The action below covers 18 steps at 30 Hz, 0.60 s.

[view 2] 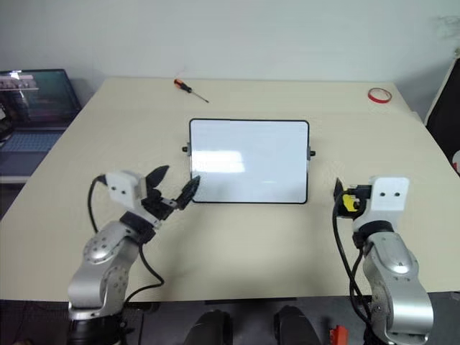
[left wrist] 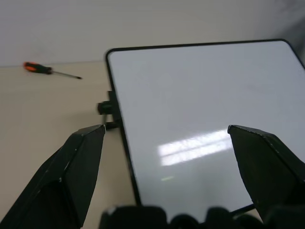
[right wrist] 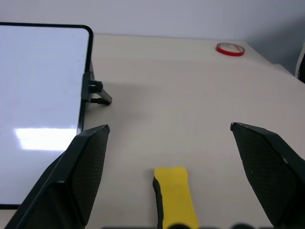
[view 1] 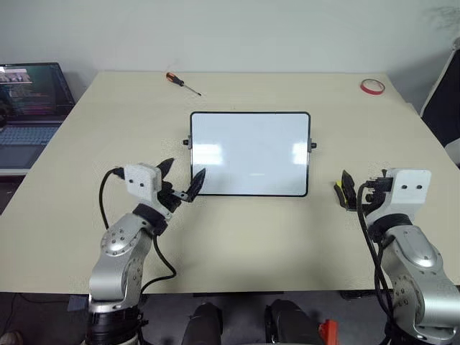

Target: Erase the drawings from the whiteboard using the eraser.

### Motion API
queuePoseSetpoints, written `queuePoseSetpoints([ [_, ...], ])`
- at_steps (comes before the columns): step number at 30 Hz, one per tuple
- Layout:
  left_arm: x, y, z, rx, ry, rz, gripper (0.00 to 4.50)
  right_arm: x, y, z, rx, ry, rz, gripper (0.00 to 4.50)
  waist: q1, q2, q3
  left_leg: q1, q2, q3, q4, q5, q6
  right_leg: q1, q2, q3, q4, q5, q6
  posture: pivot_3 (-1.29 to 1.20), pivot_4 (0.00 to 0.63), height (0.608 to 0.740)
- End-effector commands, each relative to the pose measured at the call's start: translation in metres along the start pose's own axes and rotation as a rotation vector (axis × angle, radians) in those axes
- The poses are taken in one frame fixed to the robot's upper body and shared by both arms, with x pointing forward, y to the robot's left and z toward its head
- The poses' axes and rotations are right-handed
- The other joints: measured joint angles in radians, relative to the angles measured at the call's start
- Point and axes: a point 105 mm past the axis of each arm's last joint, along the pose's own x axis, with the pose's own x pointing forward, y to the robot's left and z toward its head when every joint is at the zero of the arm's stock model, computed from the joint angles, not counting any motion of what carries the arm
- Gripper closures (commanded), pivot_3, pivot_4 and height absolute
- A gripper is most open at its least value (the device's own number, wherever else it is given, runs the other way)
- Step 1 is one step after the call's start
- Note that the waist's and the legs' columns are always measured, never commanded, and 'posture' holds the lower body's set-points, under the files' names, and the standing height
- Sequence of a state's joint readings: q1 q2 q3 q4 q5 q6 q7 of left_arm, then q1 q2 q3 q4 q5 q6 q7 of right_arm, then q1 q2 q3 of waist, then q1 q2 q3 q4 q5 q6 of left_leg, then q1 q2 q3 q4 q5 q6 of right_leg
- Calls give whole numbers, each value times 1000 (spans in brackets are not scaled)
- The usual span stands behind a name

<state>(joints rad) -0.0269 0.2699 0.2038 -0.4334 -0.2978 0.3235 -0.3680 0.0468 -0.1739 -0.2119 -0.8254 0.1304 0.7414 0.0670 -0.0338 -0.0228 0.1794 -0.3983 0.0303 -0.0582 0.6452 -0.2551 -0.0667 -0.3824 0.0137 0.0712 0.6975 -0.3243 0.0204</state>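
Whiteboard (view 1: 250, 153) standing upright at the middle of the pale table (view 1: 86, 144), black-framed, small black knobs at both short sides; surface glossy and blank white, with no marker strokes visible in any view — window reflections only. No brand, label or legible writing found on board or frame. Eraser (right wrist: 175, 195), a yellow block with a dark edge, resting on the table to the right of the board and apart from it, just beneath the right claw (right wrist: 174, 143). Right claw fingers spread wide apart, straddling the eraser without touching it, holding nothing. Left claw (view 1: 181, 180) hovering at the board's lower left corner, fingers likewise apart and empty, one fingertip (view 1: 195, 184) over the frame edge; contact with the frame cannot be determined. Orange-handled screwdriver (view 1: 182, 83) at the far side of the table, well apart from the board. Red tape ring (view 1: 372, 87) near the far right corner. Open laptop (view 1: 32, 108) off the table's left edge — screen lit, text too small to read.
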Motion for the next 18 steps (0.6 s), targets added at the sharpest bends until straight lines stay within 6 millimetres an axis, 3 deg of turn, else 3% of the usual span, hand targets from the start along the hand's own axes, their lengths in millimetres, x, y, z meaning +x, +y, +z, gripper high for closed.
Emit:
queuePoseSetpoints([
  [1,-21,0,12,60,-47,80,0,-19,-6,1,-29,-65,-7,38,1,0,0,0,0,0,0,0,0,0,0,0,-1,0,0,0,150,740],
  [6,-43,-7,2,68,-17,118,0,-39,-7,-21,-123,-46,33,38,1,-1,0,5,0,1,0,0,0,5,-1,0,0,0,1,0,150,740],
  [10,-45,-12,3,69,-22,120,0,-50,-13,-31,-120,-30,17,38,1,-1,0,14,-1,1,0,0,0,13,1,1,-1,-4,5,0,150,740],
  [18,-39,-27,-4,45,-3,75,0,-66,-14,-38,-107,-7,0,38,2,-1,-1,14,-1,2,-1,0,0,12,1,1,-1,-4,5,0,150,740],
])
